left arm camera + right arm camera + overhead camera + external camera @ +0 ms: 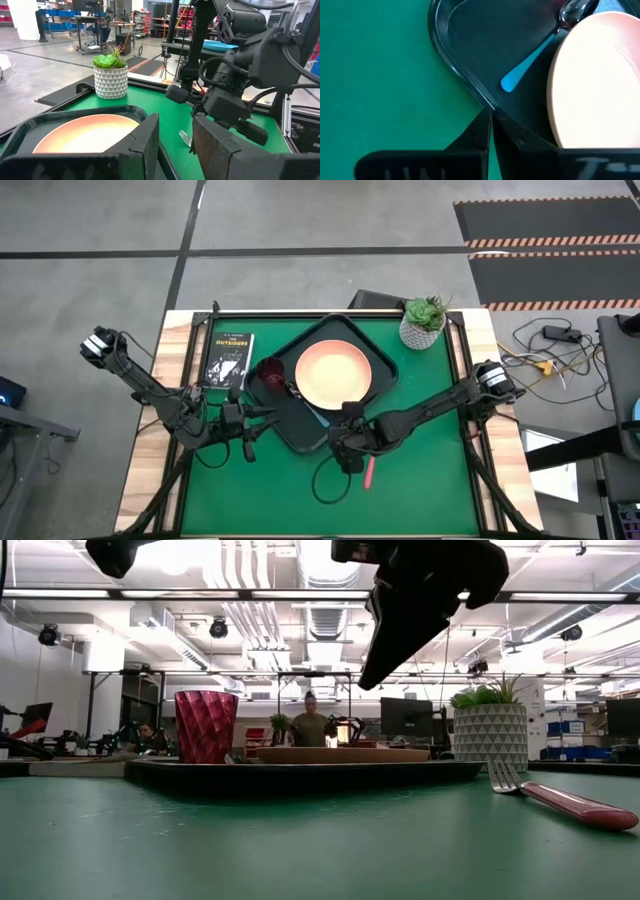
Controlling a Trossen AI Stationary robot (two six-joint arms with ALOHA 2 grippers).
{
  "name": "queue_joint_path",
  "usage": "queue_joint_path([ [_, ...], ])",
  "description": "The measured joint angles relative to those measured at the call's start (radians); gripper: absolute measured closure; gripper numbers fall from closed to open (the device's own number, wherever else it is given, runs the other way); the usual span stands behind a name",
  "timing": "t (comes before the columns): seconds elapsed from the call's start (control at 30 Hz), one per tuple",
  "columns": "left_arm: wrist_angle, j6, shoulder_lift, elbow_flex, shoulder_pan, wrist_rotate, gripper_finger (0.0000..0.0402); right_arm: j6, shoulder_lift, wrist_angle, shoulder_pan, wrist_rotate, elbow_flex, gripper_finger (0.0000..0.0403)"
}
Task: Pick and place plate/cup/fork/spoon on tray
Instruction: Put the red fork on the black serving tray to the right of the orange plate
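The black tray (300, 435) lies mid-table. On it rest the peach-pink plate (333, 375), the maroon cup (270, 372) and the blue-handled spoon (530, 62), which lies beside the plate. The pink-handled fork (368, 472) lies flat on the green mat near the tray's near corner, and it also shows in the low view (560, 802). My right gripper (491, 131) is shut and empty, raised above the tray's near rim (465, 80), close to the fork. My left gripper (175, 145) is open and empty at the tray's left side.
A white pot with a green plant (424, 323) stands at the far right of the mat. A small black book (228, 358) lies at the far left. Bare green mat (420, 480) stretches along the near side. People show in the room behind the table.
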State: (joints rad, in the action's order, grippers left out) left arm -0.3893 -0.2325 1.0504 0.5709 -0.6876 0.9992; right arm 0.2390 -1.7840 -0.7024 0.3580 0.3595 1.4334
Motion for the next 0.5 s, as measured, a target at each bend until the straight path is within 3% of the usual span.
queue_joint_path([
  [0.23,0.001,0.0,0.0,0.0,-0.001,0.0,0.0302,0.011,0.002,-0.012,0.0,-0.01,0.0,0.0394],
  [0.4,0.002,0.0,0.0,0.0,-0.001,0.0,0.0302,0.097,0.025,-0.099,0.004,-0.148,0.0,0.0394],
  [0.5,0.003,0.0,0.0,0.001,-0.001,0.0,0.0302,0.155,0.041,-0.137,0.019,-0.159,0.0,0.0394],
])
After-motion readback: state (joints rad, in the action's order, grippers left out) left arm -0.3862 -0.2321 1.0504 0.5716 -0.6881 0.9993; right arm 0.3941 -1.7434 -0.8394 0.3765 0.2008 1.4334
